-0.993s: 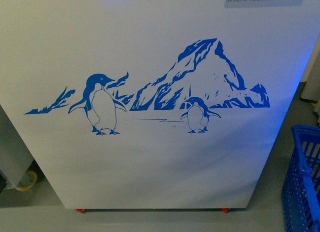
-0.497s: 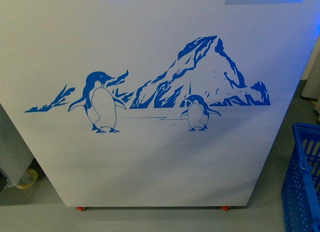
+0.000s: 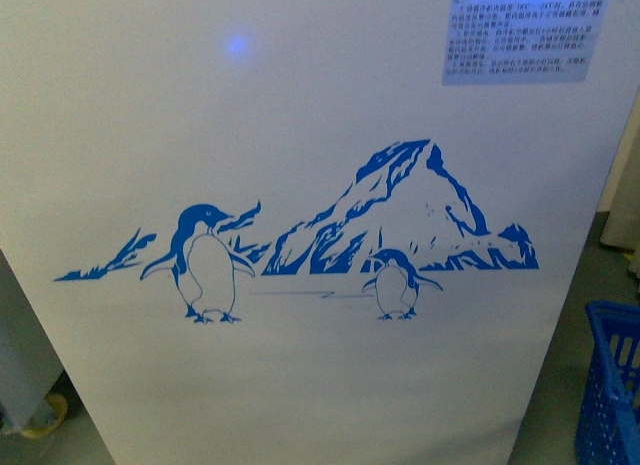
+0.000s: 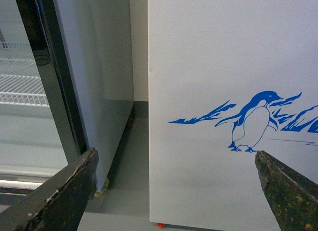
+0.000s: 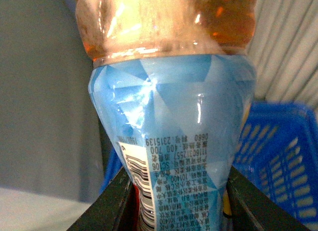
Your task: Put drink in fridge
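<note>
**Drink.** The drink [image 5: 174, 116] is clamped in the right gripper [image 5: 176, 203], one finger [image 5: 112, 203] on each side of its labelled section. Its long axis runs out from between the fingers, across their closing direction. The amber-filled end points away from the gripper. Neither cap nor base is visible. The body is clear plastic holding amber-brown liquid, with a pale blue wrap bearing a barcode and small print.

**Views.** Only the right wrist view shows the drink, with a blue basket [image 5: 283, 156] behind it. The front view shows the white fridge [image 3: 300, 95] front, its penguin picture [image 3: 300, 250] and a sticker [image 3: 525, 33] at the top right corner. The left wrist view adds a grey cabinet [image 4: 94, 67] beside the fridge's edge and a red caster [image 4: 160, 224].

**Left gripper.** The left gripper [image 4: 175, 159] is spread wide and empty.
</note>
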Available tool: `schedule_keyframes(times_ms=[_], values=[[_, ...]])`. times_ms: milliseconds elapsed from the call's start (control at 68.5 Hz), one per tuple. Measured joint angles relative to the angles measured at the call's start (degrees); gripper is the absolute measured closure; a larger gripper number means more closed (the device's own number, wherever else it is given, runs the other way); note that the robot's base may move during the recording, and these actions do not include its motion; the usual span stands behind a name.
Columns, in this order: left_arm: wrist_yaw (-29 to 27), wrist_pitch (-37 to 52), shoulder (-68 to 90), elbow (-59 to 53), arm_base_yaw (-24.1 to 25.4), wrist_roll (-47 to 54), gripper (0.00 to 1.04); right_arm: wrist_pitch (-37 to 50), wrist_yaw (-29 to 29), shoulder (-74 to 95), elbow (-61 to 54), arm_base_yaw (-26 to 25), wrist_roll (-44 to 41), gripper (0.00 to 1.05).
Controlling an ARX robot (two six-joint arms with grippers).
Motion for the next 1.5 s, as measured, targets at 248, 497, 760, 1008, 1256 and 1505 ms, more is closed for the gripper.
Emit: schedule_keyframes(times_ms=[248,497,760,1008,1256,1505], values=[[0.0,0.0,0.0,0.0,0.0,0.0,0.08,-10.51,4.31,-24.98,-2.32,7.93,0.09,0.67],[-0.02,0.0,0.0,0.02,0.0,0.0,0.08,-19.26,14.43,-43.01,-4.31,22.16,-1.7,0.67],[-0.02,0.0,0.0,0.0,0.0,0.0,0.08,-21.31,41.86,-55.04,-7.45,45.31,-6.34,0.68],[-0.02,0.0,0.0,0.02,0.0,0.0,0.08,-16.59,51.01,-55.12,-11.02,56.04,-10.86,0.68],[0.0,0.0,0.0,0.02,0.0,0.0,0.08,-16.65,55.56,-56.54,-12.44,49.53,-10.47,0.68],[-0.02,0.0,0.0,0.0,0.0,0.0,0.08,-15.98,56.74,-56.41,-12.85,53.2,-10.49,0.68]])
